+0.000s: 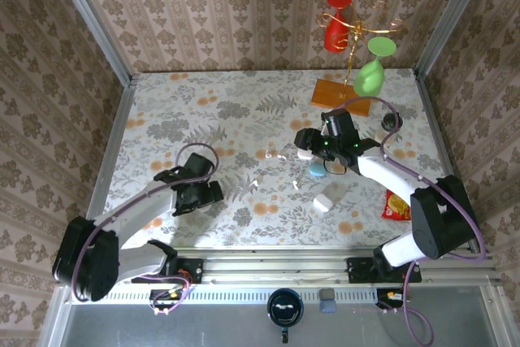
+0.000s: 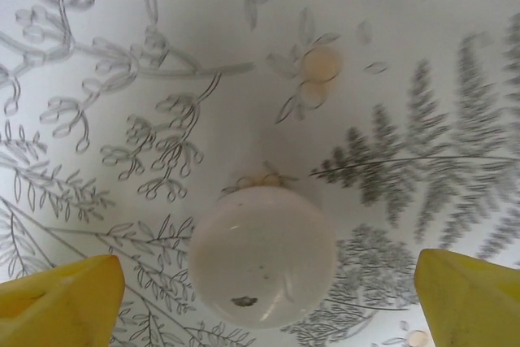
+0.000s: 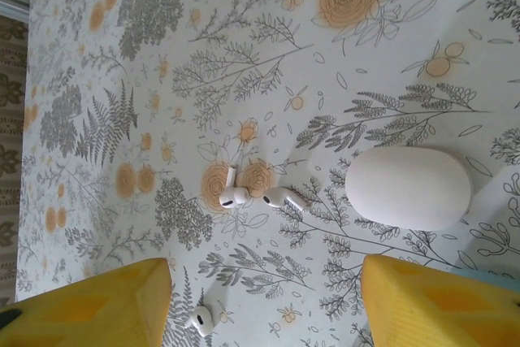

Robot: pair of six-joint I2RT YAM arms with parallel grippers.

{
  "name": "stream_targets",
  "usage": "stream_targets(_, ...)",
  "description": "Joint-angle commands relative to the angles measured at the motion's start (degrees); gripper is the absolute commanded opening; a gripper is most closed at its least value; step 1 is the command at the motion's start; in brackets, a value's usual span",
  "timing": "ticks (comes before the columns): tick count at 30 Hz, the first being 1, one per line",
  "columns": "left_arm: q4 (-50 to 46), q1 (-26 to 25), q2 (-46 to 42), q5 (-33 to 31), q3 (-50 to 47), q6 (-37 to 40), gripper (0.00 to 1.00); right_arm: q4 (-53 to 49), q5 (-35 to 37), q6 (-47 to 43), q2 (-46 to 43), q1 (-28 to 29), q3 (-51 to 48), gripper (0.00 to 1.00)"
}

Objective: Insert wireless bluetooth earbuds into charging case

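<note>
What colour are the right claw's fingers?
Yellow fingers; the right wrist view shows them best.

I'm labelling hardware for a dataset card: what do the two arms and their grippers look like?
Both the left arm and right arm have white links, black joints and black bases, each with a looping purple cable. Their fingers are bright yellow.

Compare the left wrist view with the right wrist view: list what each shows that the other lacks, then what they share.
Left wrist, not right wrist: a rounded white case with a small dark mark, close up between the fingers of the left tool, untouched.
Right wrist, not left wrist: three earbuds, two together and one nearer the right tool, plus an oval white case, shut.
Both: the floral tablecloth and yellow fingers spread wide at the bottom corners.
</note>
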Motion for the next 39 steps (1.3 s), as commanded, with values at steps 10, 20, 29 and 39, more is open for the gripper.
stream_targets(10, -1.2, -1.3, 9.1, 0.3, 4.6, -4.7, 0.77, 1.9, -2.1, 0.5, 2.3, 0.3, 0.9, 0.64)
stream_targets(20, 1.8, 0.1, 9.0, -0.9, 3.0, -8.8, 0.61, 2.7, -4.4, 0.3, 5.0, 0.6, 2.8, 0.63)
stream_targets(29, 4.0, 0.9, 6.9, 0.5, 1.4, -9.7, 0.37, 4.1, -4.9, -0.8, 4.2, 2.6, 2.5, 0.63)
stream_targets(39, 9.1, 2.8, -0.1, 1.5, 7.1, -11.9, 0.36, 12.5, -2.8, -13.0, 0.8, 9.8, -0.5, 0.62)
